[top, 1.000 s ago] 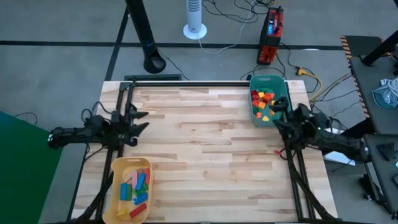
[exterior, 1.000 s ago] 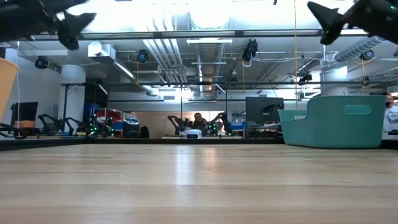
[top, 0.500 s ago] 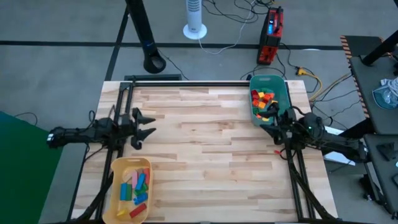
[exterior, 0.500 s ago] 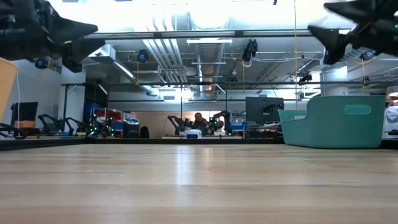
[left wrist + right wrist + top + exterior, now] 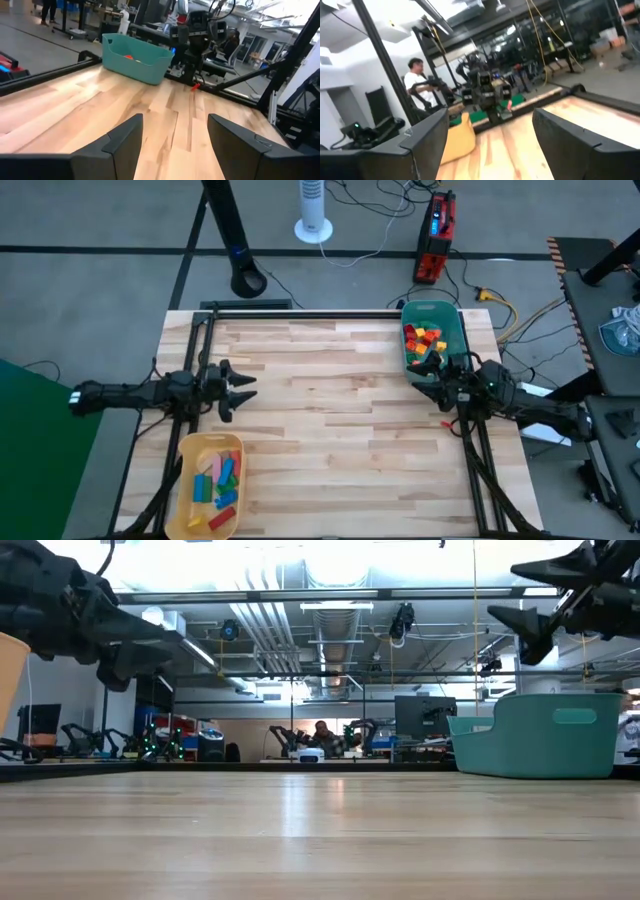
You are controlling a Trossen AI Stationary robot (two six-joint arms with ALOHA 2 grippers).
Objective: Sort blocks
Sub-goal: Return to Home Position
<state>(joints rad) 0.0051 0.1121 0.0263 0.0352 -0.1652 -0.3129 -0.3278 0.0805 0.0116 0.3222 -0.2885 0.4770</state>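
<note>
Nearest, the yellow tray (image 5: pixel 183 470) is seen at the front left corner of the table (image 5: pixel 330 415), holding pink, green, blue and red blocks (image 5: pixel 222 478). Just beyond it, the left gripper (image 5: pixel 243 387) is held above the wood, its fingers spread with nothing between them. Across the bare middle, the right gripper (image 5: pixel 425 373) is likewise spread and empty, poised just beside the near end of the teal bin (image 5: pixel 432 307), in which red, yellow and orange blocks (image 5: pixel 424 345) are heaped. A small red thing (image 5: pixel 447 423) lies by the right arm's frame; whether it is a block cannot be told. Sorting is judged finished, or nearly so. If the right arm were swung low or wide in retreat, the bin could be clipped and its heap spilled. The tray could be nudged likewise by the left arm, and the red thing might be left unsorted.
</note>
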